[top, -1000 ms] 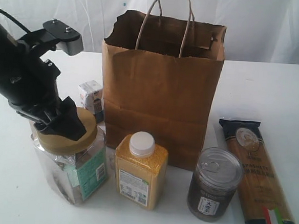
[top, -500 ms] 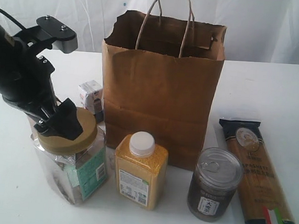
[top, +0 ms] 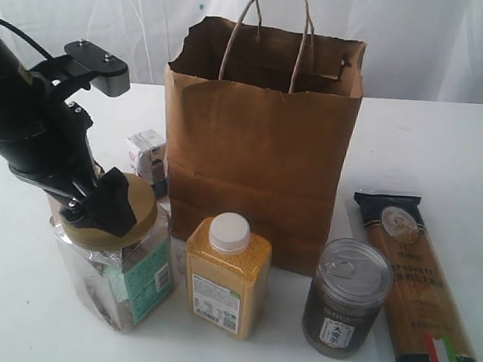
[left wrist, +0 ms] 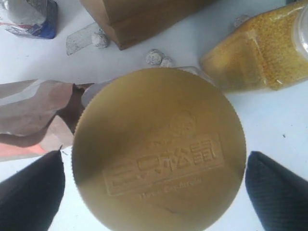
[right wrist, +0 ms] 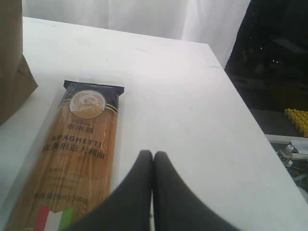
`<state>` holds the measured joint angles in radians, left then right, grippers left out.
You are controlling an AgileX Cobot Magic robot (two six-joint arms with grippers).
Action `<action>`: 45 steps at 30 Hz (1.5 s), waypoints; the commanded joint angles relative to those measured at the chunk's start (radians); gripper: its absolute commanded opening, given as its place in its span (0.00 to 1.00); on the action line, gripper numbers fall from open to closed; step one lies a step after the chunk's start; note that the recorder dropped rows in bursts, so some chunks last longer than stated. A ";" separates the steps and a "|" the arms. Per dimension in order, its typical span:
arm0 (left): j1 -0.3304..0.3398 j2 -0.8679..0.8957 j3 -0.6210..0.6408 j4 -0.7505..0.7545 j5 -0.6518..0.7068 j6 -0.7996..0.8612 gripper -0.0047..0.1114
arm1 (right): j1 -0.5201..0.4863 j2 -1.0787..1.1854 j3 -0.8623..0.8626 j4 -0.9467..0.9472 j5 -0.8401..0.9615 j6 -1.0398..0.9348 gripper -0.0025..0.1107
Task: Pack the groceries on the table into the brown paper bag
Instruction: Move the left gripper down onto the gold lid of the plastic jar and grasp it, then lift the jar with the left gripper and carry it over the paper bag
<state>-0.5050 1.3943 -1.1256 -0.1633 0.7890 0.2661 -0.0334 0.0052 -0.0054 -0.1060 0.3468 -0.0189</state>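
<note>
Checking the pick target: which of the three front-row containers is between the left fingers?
The clear jar with the olive-tan lid, leftmost: the open left fingers flank its lid. The yellow-grain bottle and dark can stand clear.

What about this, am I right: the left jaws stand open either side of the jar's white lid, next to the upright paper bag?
Not quite: the lid is olive-tan, not white, as the left wrist view shows. The rest holds: the left jaws stand open either side of it, next to the upright paper bag.
</note>
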 commanded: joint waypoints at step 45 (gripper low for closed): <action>-0.009 0.024 -0.194 0.059 0.184 0.022 0.04 | 0.003 -0.005 0.005 0.001 -0.003 -0.003 0.02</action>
<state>-0.5123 1.4327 -1.2909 -0.1007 0.9355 0.2857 -0.0334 0.0052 -0.0054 -0.1060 0.3468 -0.0189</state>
